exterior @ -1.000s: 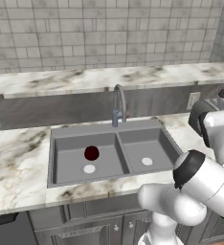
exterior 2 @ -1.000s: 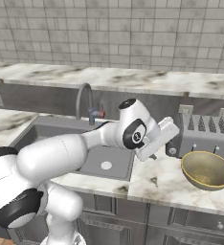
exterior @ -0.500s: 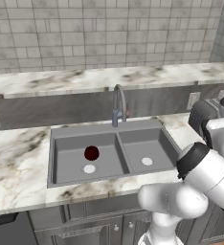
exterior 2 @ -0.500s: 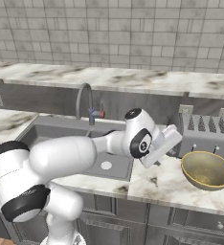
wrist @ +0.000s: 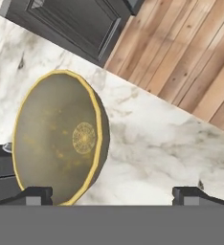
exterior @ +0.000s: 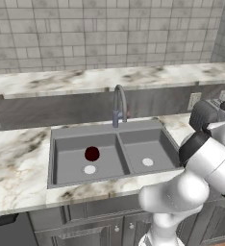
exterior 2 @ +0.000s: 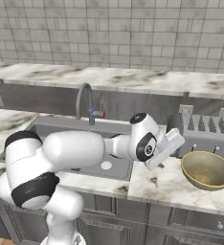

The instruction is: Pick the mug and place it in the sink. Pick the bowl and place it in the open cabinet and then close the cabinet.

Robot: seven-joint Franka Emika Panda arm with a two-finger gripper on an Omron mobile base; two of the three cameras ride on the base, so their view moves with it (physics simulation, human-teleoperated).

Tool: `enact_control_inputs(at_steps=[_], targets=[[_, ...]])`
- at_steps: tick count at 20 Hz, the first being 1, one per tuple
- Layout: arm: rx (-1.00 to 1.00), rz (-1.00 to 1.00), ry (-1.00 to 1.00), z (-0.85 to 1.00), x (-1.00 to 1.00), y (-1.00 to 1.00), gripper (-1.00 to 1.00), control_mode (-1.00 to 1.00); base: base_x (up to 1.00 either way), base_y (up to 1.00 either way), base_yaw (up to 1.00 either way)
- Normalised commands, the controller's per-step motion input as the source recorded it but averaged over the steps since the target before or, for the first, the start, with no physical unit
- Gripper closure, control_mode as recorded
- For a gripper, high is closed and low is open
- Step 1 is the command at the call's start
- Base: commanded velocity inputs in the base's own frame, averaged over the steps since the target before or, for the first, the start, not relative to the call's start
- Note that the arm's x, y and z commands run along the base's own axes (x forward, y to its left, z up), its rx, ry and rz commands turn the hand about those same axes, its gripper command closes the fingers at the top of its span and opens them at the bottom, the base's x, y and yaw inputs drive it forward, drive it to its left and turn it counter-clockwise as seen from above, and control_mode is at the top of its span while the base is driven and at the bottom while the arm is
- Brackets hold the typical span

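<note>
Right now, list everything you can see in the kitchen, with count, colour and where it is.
mug: one, dark red, in the sink's left basin, above its drain.
sink: one, matte grey, two basins, set in the counter.
tap: one, grey, curved, behind the sink.
bowl: one, yellowish-tan, on the counter right of the sink, in front of the toaster.
toaster: one, grey, slotted, against the back ledge.
counter: marbled white, around the sink.
wall outlets: pale, on the dark strip behind the counter.
wall tiles: grey, above the back ledge.
base cabinets: dark grey, under the counter.
gripper: one, dark tips, open, holding nothing, beside the bowl.
</note>
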Motion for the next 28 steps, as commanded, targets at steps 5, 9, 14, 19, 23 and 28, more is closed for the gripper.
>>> enact_control_inputs(at_steps=[5, 9, 14, 19, 23, 28], targets=[[0.0, 0.0, 0.0, -0.24, 0.13, -0.2, -1.0, -1.0, 0.0, 0.0, 0.0], [0.0, 0.0, 0.0, -0.24, 0.03, -0.18, -1.0, -1.0, 0.0, 0.0, 0.0], [0.0, -0.02, 0.0, -0.18, 0.04, -0.2, -1.0, -1.0, 0.0, 0.0, 0.0], [0.0, -0.01, 0.0, -0.09, 0.01, -0.24, -1.0, -1.0, 0.0, 0.0, 0.0], [0.0, 0.0, 0.0, -0.09, 0.04, -0.29, -1.0, -1.0, 0.0, 0.0, 0.0], [0.0, 0.0, 0.0, -0.19, 0.05, -0.12, -1.0, -1.0, 0.0, 0.0, 0.0]])
